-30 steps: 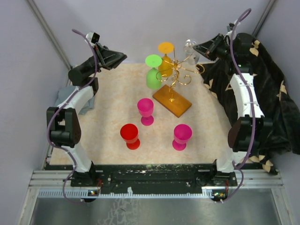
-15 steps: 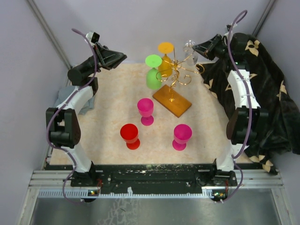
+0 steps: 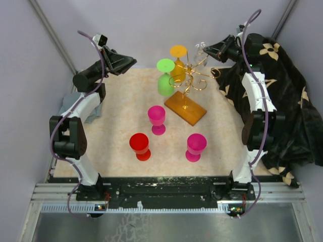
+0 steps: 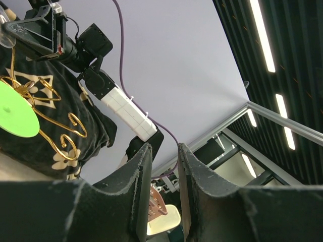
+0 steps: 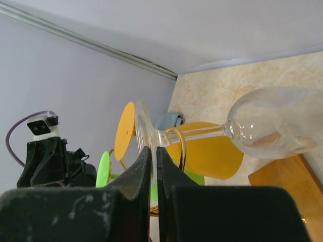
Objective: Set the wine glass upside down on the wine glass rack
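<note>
Green glass and orange glass crowd the wine glass rack; beside it right gripper pinches the clear wine glass, faint overhead. Left gripper gapes empty.

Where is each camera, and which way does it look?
Top external: above the arm bases, looking down at the table; left arm, right arm show.
Left wrist: on the left end effector, tilted up toward the right arm; fingers show.
Right wrist: on the right end effector, facing the clear wine glass it pinches; fingers show.
Both wrist views catch the wine glass rack.
</note>
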Robot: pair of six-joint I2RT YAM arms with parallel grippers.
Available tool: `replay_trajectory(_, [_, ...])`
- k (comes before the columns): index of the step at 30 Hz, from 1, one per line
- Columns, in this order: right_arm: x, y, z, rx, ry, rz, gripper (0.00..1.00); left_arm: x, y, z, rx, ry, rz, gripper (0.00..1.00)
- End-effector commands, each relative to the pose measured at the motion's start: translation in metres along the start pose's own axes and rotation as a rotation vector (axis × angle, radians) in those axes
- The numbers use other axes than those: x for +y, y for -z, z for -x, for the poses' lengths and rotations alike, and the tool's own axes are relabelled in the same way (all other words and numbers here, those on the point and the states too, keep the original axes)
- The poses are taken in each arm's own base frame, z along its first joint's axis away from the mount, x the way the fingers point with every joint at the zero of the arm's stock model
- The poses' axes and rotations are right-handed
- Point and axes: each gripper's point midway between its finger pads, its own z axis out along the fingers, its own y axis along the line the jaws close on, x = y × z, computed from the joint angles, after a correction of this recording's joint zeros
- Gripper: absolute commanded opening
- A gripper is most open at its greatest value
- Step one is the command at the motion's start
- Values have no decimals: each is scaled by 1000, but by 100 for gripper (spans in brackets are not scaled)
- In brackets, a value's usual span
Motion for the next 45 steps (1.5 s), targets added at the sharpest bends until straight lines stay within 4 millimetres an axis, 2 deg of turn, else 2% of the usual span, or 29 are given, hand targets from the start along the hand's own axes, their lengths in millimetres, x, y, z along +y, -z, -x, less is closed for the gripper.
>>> replay_trajectory(1, [37,1,17,-46,105,90,4,-14,-1,-8,25,-53,-19,33])
replay_trajectory(5, [36,1,16,-42,104,92,18,-14,0,-8,25,-53,-18,33])
replay_trajectory(9, [40,2,15,-40,106,98,26,-14,0,-9,29,-58,-19,33])
replay_trajectory(16, [44,6,15,-42,105,89,33,-15,0,-10,30,-57,-19,34])
replay_trajectory(33, [43,14,23,-70,167,-29,35,-15,1,-12,31,-57,-24,33])
replay_trajectory(45, [34,17,25,-76,193,-88,36,-13,2,-12,32,-54,-17,34])
